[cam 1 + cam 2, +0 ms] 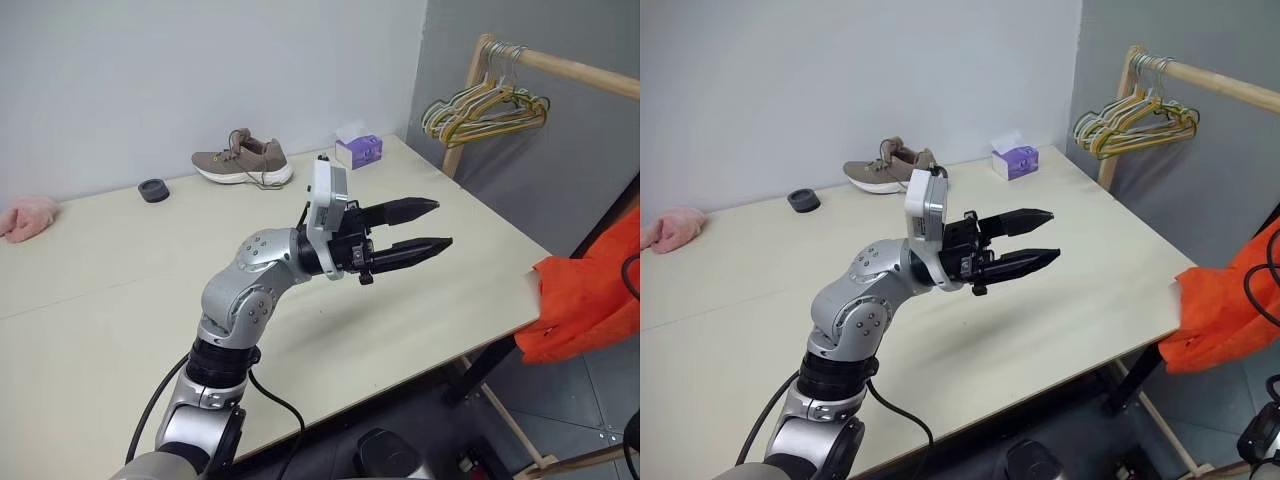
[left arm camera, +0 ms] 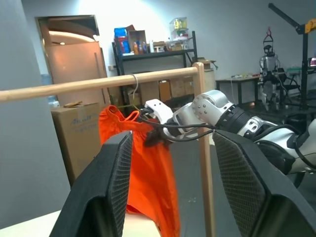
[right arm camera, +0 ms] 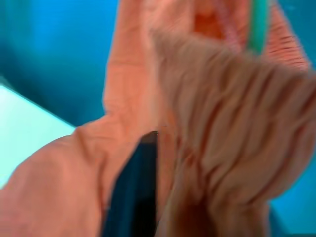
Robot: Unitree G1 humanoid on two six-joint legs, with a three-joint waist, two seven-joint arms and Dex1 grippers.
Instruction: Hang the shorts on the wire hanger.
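Observation:
The bright orange shorts (image 1: 585, 295) hang beyond the table's right end. In the left wrist view the shorts (image 2: 148, 173) dangle under a wooden rail (image 2: 74, 88), with the wire hanger's hook (image 2: 135, 88) over that rail. My right gripper (image 2: 154, 134) is at their gathered waistband. The right wrist view is close on the shorts' folds (image 3: 222, 123), with a green strip of the hanger (image 3: 258, 24) above them. My left gripper (image 1: 438, 224) hovers over the middle of the table, pointing toward the shorts, open and holding nothing.
On the cream table (image 1: 120, 280) lie a brown shoe (image 1: 243, 160), a purple tissue box (image 1: 359, 150), a small black ring (image 1: 153, 190) and a pink fuzzy cloth (image 1: 28, 216). Several yellow and green hangers (image 1: 485, 108) bunch on the wooden rack at the far right.

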